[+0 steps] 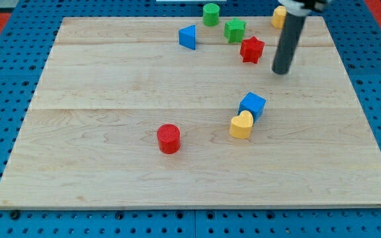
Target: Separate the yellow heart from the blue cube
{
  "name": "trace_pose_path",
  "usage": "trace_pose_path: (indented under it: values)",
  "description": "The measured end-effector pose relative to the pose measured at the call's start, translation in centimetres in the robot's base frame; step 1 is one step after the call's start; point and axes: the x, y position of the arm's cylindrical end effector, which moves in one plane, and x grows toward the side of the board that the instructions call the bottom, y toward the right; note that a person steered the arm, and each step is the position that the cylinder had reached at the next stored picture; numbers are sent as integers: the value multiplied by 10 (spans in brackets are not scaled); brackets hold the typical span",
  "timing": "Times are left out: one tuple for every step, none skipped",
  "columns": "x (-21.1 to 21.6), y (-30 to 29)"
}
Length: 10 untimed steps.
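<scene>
The yellow heart [241,124] lies right of the board's centre, touching the blue cube [253,105], which sits just above and to its right. My tip [281,71] is the lower end of the dark rod, up and to the right of the blue cube, clear of both blocks. It stands just right of the red star [252,49].
A red cylinder [169,138] lies left of the heart. Near the view's top are a blue triangle [188,37], a green cylinder [211,14], a green star [235,30] and a yellow block [279,17] partly hidden by the rod. The wooden board [111,86] lies on blue pegboard.
</scene>
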Motion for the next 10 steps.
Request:
trace_pose_path:
  values:
    - [76,43]
    - [164,-3]
    - [140,-109]
    - [93,-137]
    - [137,-142]
    - [171,-97]
    - [168,-47]
    - [134,-57]
    - [98,-72]
    - [64,-111]
